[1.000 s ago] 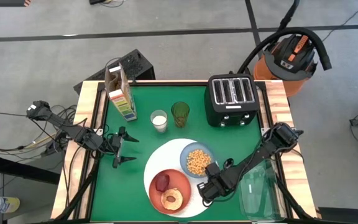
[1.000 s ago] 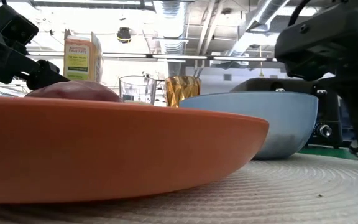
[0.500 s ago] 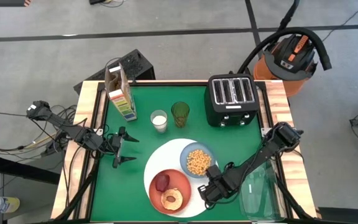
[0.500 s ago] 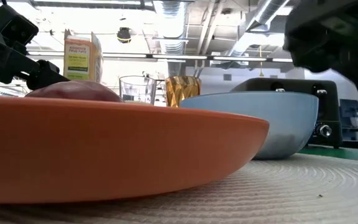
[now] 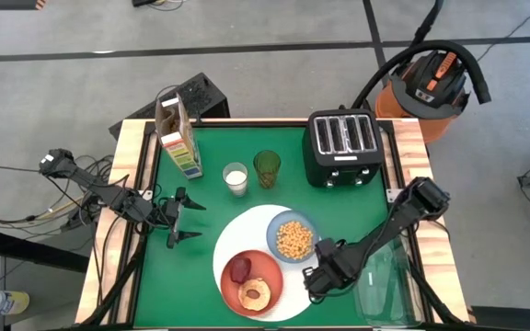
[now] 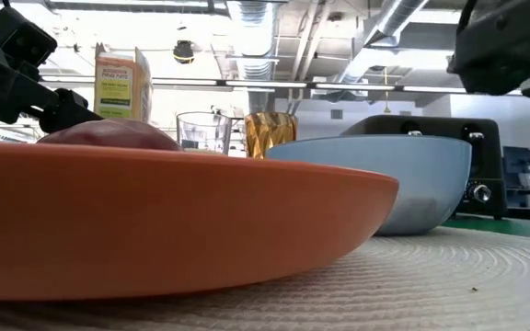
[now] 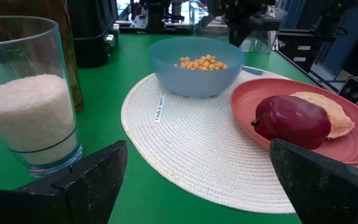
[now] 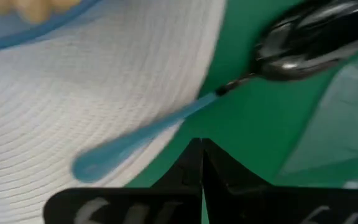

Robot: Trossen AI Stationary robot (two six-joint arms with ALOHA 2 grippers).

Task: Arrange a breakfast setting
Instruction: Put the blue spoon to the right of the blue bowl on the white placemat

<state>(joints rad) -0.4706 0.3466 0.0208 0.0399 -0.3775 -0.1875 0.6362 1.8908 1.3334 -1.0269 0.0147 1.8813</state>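
While low at the edge of the white placemat (image 5: 231, 241), right gripper (image 5: 313, 279), jaws clenched, above the spoon (image 8: 185, 118).

High view looks straight down; low view sits level against the orange-red plate (image 6: 155, 221); both show the light-blue bowl (image 5: 293, 237).

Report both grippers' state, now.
Left gripper: open, empty, beside the glass of rice.
Right gripper: shut, empty, above the spoon lying at the placemat's edge.
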